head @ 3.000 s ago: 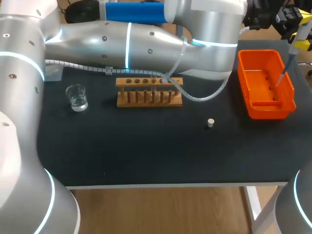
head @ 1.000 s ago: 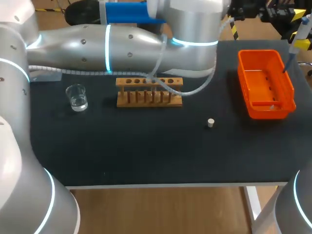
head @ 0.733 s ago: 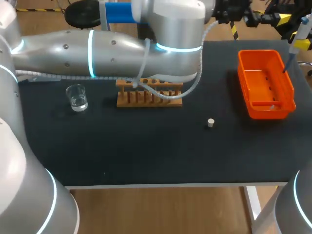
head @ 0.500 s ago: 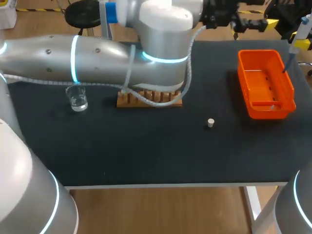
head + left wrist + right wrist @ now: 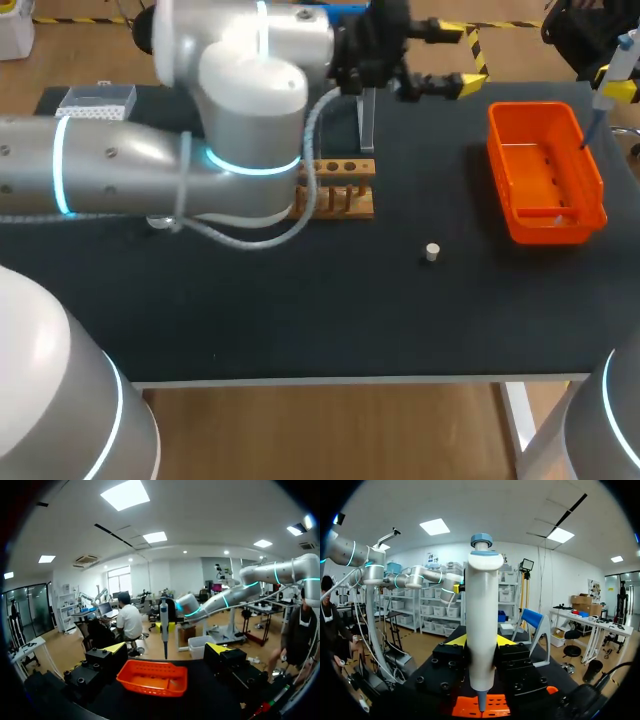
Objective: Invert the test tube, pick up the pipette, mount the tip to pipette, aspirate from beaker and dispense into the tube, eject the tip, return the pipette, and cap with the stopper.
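- Currently the right gripper [image 5: 480,641] is clenched on the pipette [image 5: 480,605], with one finger at each side of its white body. The pipette is upright, with the blue knob on top.
- Seen from the head view, this pipette hangs at the far right corner of the desk [image 5: 300,320]. Its thin lower end points down over the right rim of the orange bin [image 5: 545,170].
- The left gripper [image 5: 458,56] is released: its two yellow-tipped fingers stand wide apart with nothing between them. It is above the far edge of the desk, between the rack and the bin, and it faces sideways toward the bin.
- From the left wrist view the orange bin lies ahead of the left gripper, and the pipette hangs just above the bin.
- The test tube [image 5: 366,120] stands upright near the middle of the wooden rack [image 5: 340,195]. Which end is up, I cannot tell.
- The left arm [image 5: 150,180] covers the left part of the rack.
- The small white stopper [image 5: 432,252] lies alone on the desk, in front of the rack and to its right, well apart from the bin.
- A pale box [image 5: 95,98] sits at the far left corner of the desk.
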